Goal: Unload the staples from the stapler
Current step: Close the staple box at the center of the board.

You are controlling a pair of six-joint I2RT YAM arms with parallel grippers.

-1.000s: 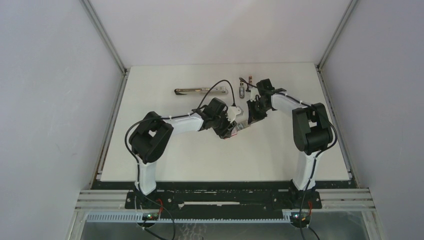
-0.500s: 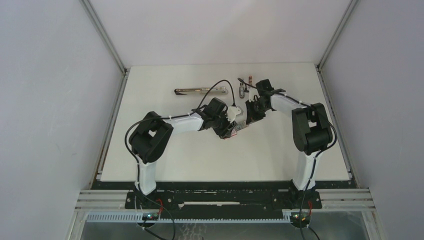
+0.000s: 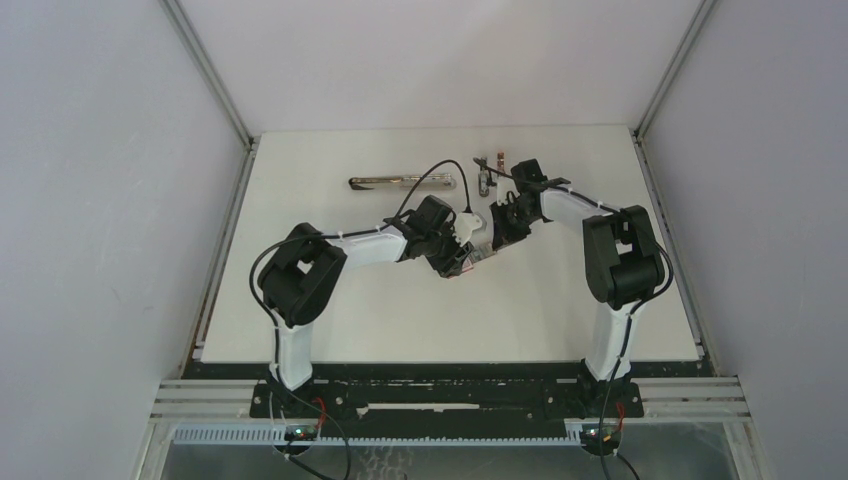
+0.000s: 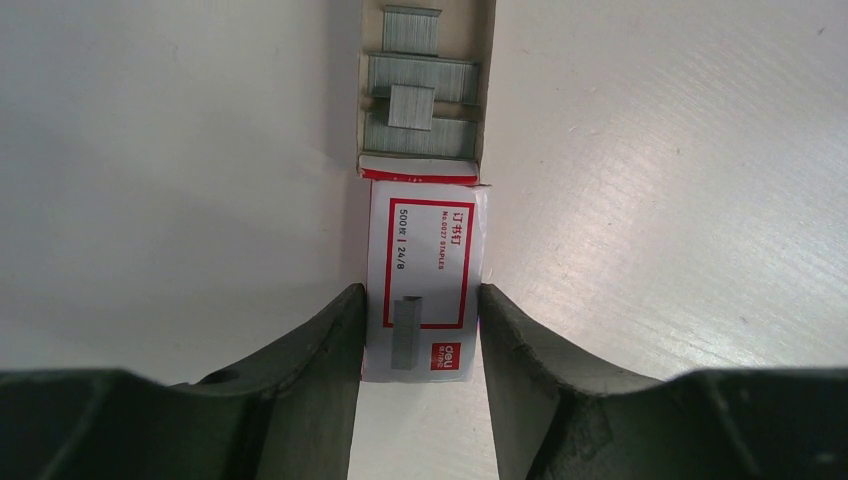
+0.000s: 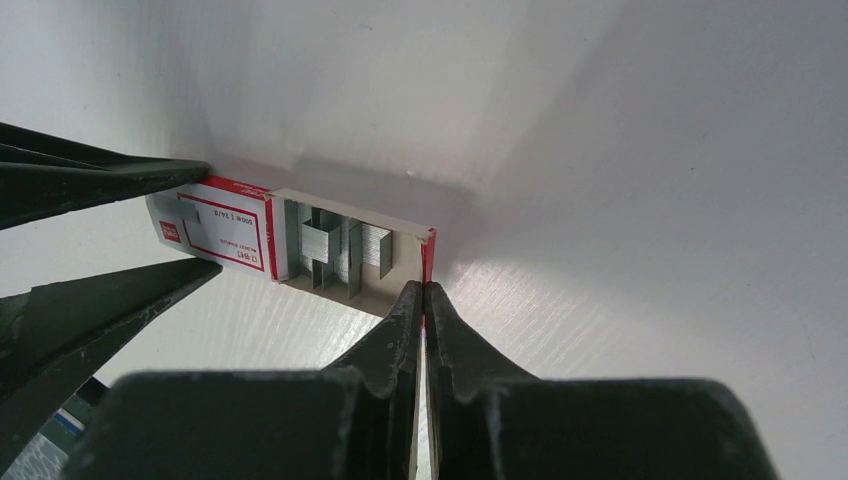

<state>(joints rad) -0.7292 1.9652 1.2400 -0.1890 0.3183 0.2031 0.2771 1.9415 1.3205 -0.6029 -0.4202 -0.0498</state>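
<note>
The stapler lies flat on the table, its long axis running left to right. The top view does not show which end is its head. It sits beyond the left claw, nearer the far edge and further left in the top view, apart from both claws.

The staples that show up close are short silver strips. They lie crosswise and overlap in a tray that sticks out of a red-and-white staple box, straight ahead of the left claw's fingertips. That claw is closed part way, its two fingers pressed against the long sides of the box's sleeve.

The right claw faces it from the tray's end. Its jaws are almost fully closed and pinch the tray's red-edged end flap.

Both forearms lean inward and low over the table. The left arm reaches right and the right arm reaches left, so the claws meet tip to tip near the table's middle.
</note>
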